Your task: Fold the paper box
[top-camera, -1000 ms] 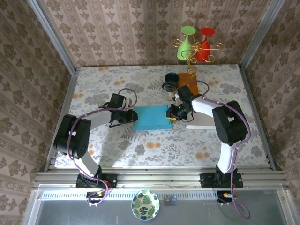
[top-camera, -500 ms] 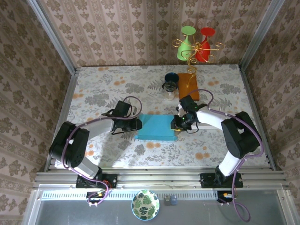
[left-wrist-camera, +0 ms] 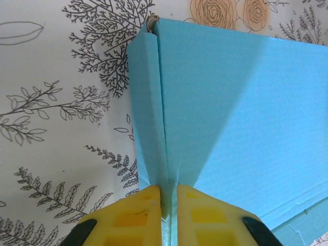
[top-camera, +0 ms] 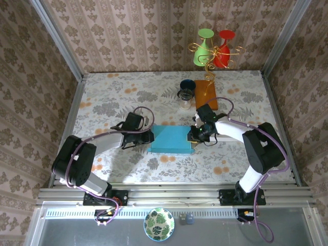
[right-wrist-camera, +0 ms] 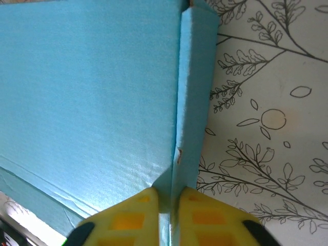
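While left end effector (left-wrist-camera: pixel 168 193), right end effector (right-wrist-camera: pixel 165 199) pinch flaps (left-wrist-camera: pixel 147 102): blue corrugated box (top-camera: pixel 171 139).

No legible text anywhere, seemingly.

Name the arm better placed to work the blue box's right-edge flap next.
Right. The right pincer is shut on the right flap of the blue box. The left pincer pinches the left flap and would have to release and cross over; probably better as anchor.
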`<move>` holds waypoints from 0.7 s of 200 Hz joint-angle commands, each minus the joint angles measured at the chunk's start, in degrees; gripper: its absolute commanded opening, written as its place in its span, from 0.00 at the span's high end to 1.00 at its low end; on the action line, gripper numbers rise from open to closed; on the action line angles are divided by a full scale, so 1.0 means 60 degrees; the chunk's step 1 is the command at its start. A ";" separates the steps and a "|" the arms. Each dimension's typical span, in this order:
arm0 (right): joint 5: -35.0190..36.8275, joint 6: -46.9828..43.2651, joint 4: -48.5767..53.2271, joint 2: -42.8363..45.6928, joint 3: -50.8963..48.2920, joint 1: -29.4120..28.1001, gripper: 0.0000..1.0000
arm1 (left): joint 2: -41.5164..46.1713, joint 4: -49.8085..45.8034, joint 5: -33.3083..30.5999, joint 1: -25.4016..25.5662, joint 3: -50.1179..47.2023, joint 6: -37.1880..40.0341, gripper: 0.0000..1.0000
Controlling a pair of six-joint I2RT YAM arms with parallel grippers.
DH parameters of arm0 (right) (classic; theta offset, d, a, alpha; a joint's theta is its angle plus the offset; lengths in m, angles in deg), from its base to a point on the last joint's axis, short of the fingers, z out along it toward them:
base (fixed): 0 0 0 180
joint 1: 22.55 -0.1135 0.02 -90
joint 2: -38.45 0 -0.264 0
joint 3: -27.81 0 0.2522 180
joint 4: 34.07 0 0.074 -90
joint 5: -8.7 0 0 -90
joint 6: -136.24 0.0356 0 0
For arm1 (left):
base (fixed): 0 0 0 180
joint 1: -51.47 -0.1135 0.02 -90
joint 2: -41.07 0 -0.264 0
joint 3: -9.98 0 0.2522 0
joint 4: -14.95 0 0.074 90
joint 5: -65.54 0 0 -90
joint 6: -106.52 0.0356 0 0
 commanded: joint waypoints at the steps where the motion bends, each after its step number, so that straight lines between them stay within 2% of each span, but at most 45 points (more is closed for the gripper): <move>1: 0.0005 -0.0104 0.0254 0.0327 -0.0183 0.0138 0.72 | -0.0147 -0.0283 0.0306 0.0315 -0.0281 -0.0014 0.89; 20: -0.0124 -0.0120 0.0186 0.0606 -0.0203 0.0298 0.56 | -0.0148 -0.0232 0.0198 0.0300 -0.0328 0.0012 0.89; 35: -0.0274 -0.0089 0.0075 0.0631 -0.0213 0.0370 0.48 | -0.0122 -0.0197 0.0131 0.0285 -0.0380 0.0026 0.90; 80: -0.0328 -0.0040 0.0111 0.0256 -0.0107 0.0512 0.41 | -0.0063 0.0154 0.0089 0.0042 -0.0715 -0.0185 0.92; 106: -0.0685 -0.0020 -0.0027 0.0239 -0.0184 0.0507 0.36 | 0.0016 0.0495 0.0175 -0.0193 -0.1066 -0.0398 0.93; 140: -0.1309 0.0152 -0.0487 0.0214 -0.0403 0.0512 0.34 | 0.0031 0.0877 0.0360 -0.0562 -0.1475 -0.0571 0.94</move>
